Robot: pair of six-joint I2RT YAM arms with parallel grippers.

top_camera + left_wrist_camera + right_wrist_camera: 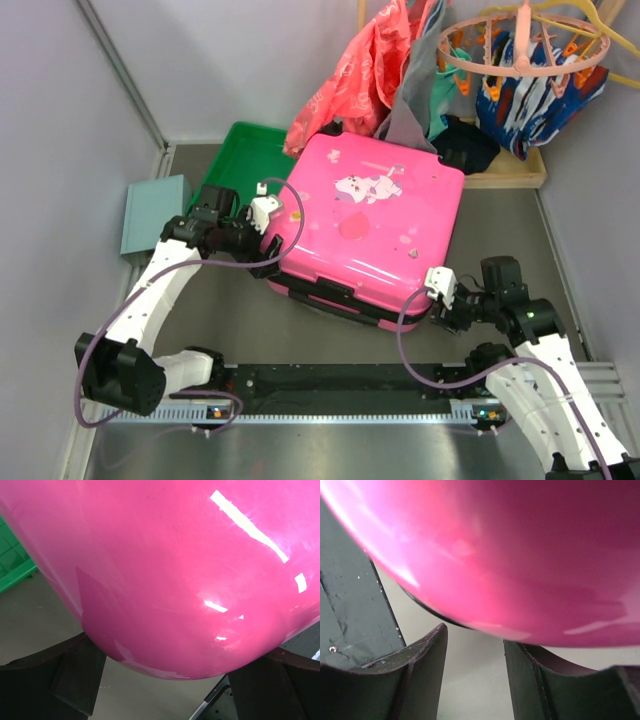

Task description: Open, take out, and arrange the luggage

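Note:
The hot-pink luggage (365,225) lies flat and closed on the table, sticker side up, black trim along its near edge. My left gripper (262,250) is closed on its left near corner; the pink shell (170,570) fills the left wrist view, held between the two dark fingers (75,680). My right gripper (438,308) is open at the right near corner; the shell (520,555) looms over the fingers (425,665), which hold nothing.
A green plastic tray (240,155) sits behind the luggage's left side. A pale-teal box (152,215) lies at far left. Clothes (385,70) and a round peg hanger (525,50) hang at the back. A black rail (340,385) runs along the near edge.

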